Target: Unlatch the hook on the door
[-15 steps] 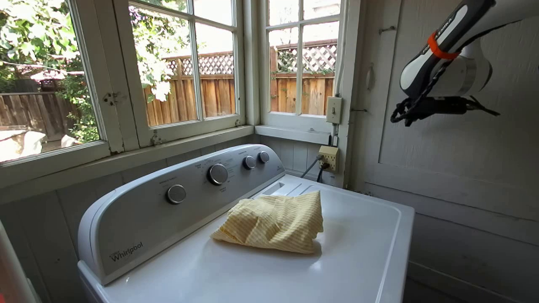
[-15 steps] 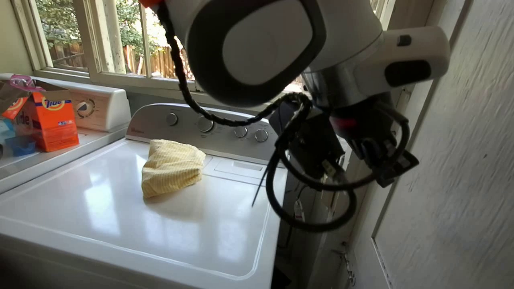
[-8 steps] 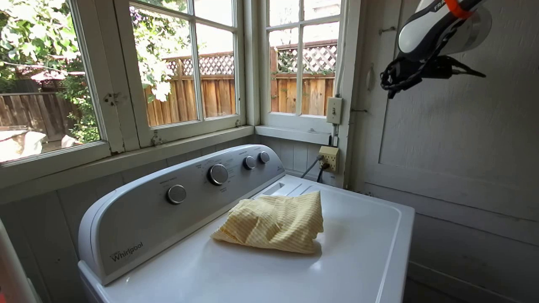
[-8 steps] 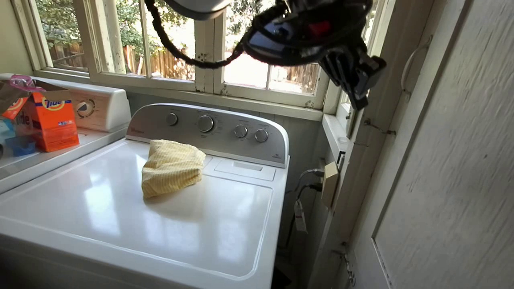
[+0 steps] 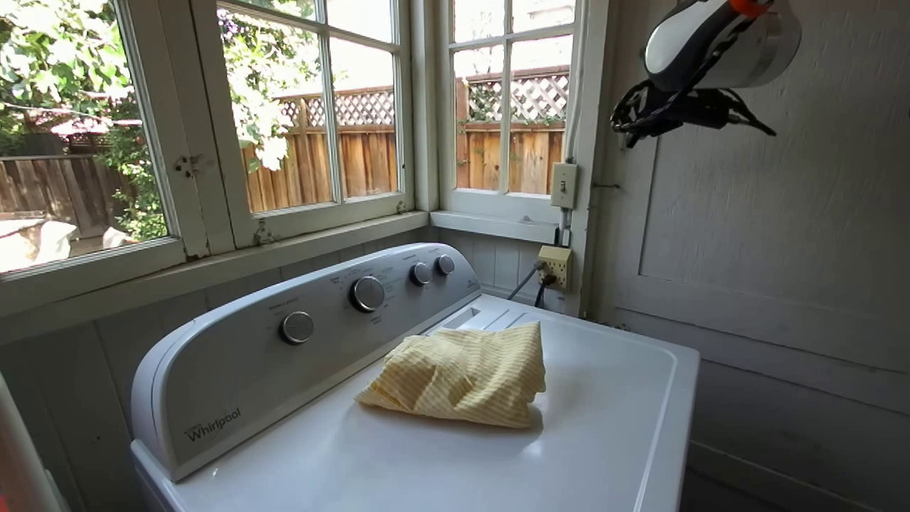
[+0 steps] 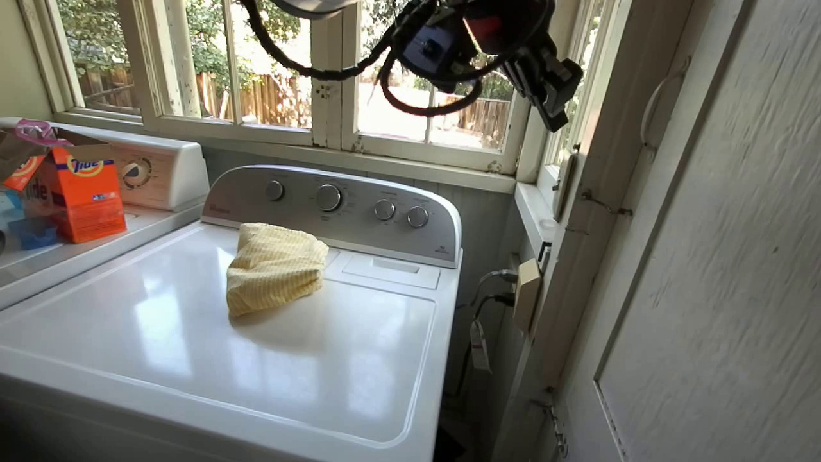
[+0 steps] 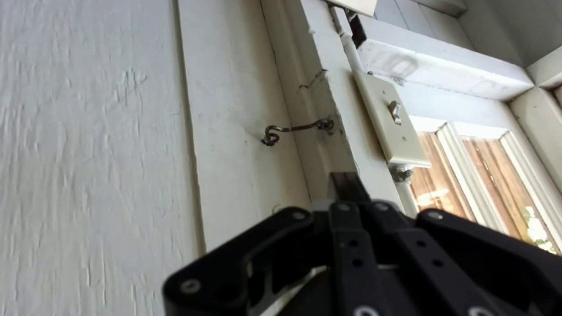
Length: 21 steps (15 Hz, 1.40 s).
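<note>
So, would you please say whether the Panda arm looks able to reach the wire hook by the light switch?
Probably yes: in the wrist view, the wire hook spanning the door and its frame is uncovered, with nothing visible between it and the shut gripper.

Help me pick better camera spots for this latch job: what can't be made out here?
Door: cut off by picture edges in every view.
Fine shape of the hook: too small in both exterior views, clearest in the wrist view.
Gripper fingertips: blurred in the wrist view.
Arm: cut off by the top edge in both exterior views.
Anything under the yellow cloth: hidden by it in both exterior views.
</note>
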### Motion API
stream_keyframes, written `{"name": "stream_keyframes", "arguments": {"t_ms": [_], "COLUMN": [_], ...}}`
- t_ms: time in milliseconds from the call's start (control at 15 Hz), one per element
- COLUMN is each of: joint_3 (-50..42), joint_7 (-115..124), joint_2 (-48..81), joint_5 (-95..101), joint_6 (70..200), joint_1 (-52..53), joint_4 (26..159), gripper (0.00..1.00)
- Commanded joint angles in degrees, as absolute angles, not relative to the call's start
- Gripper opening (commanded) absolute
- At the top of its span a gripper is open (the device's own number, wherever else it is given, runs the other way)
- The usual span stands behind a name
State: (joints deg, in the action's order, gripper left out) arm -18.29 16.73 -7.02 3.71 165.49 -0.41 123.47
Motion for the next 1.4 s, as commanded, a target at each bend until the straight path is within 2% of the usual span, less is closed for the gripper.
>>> {"name": "stream_keyframes", "arguments": {"t_ms": [0, 467, 1333], "joint_3": [-17.93, -19.70, -19.72], "joint_7": [15.91, 28.07, 23.94], "joint_2": [-2.71, 3.44, 5.30], "joint_5": [1.87, 11.40, 13.19], "joint_6": [171.52, 180.04, 179.38], "joint_1": [-1.51, -4.26, -3.45], "joint_4": [122.98, 120.87, 118.66], "gripper": [0.00, 0.00, 0.00]}}
